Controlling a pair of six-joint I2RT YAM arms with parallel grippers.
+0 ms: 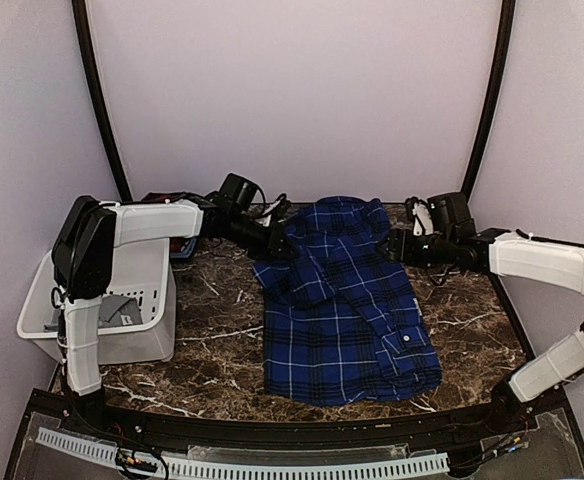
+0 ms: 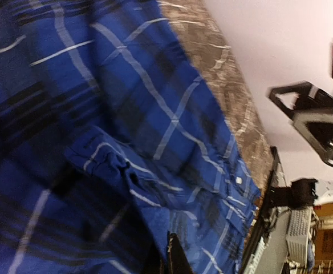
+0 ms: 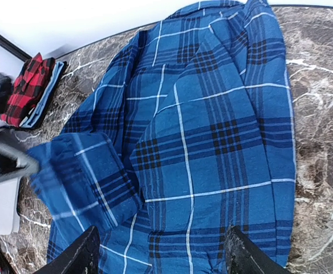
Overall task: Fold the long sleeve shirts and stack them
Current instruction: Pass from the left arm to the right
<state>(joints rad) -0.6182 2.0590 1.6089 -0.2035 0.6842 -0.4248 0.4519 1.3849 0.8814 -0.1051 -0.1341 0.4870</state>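
Red-and-black shirt lies folded at the far left of the marble table, beyond a white bin. The left arm reaches from above the bin out to the right, forearm nearly level. The left gripper is at the bunched left sleeve of the dark blue shirt; I cannot tell whether it clamps the cloth (its wrist view is filled with blurred plaid). The blue shirt lies mid-table, its long axis running from the back wall toward the arm bases, with a white-buttoned cuff on its near right. The right arm stretches in from the right, elbow bent. The right gripper hangs over the shirt's far right edge, fingers spread wide, grasping nothing.
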